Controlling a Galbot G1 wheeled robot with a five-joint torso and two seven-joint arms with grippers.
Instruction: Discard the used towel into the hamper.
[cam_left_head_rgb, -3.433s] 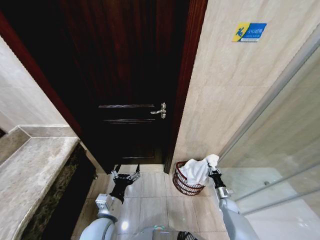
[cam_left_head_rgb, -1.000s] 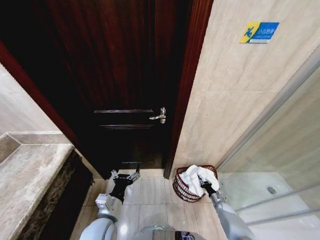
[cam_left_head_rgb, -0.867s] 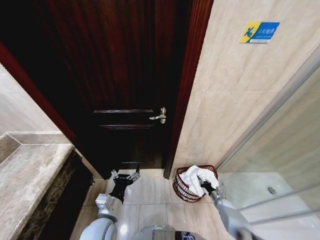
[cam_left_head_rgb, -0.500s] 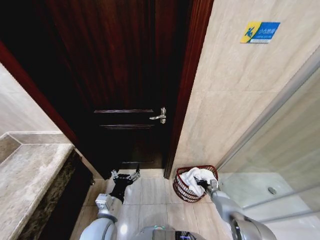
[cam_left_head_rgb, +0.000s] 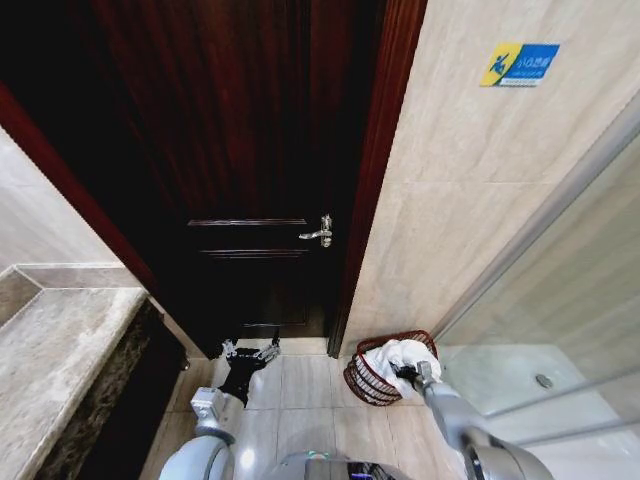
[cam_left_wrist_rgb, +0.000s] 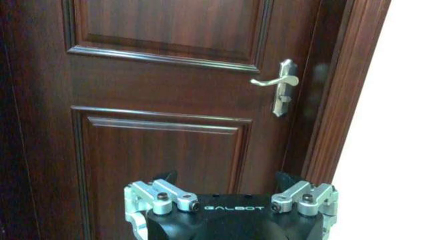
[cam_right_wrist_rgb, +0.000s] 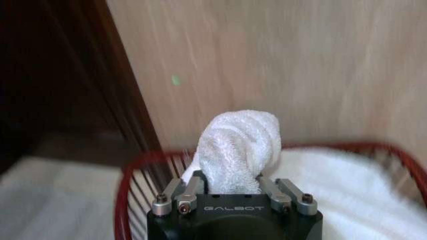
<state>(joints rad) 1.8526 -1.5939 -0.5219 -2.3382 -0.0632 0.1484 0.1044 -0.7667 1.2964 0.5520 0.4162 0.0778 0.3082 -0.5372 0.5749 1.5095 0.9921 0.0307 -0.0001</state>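
Right gripper (cam_right_wrist_rgb: 230, 192) over hamper (cam_left_head_rgb: 362, 377), jaws opening on towel (cam_right_wrist_rgb: 237, 150).
Most of the towel already lies inside (hamper sits on floor by door frame); lower below rim before fully releasing so no fold drapes outside. Left gripper (cam_left_wrist_rgb: 230, 187) idle near door (cam_left_wrist_rgb: 167, 100), jaws released.

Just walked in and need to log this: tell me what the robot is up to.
The robot is putting a white towel into the dark-red wire hamper on the floor by the tiled wall, right of the dark wooden door. Its right tool is opening on a fold of the towel at the hamper's rim, with most of the cloth already piled inside. The left tool hangs open and idle, low in front of the door.
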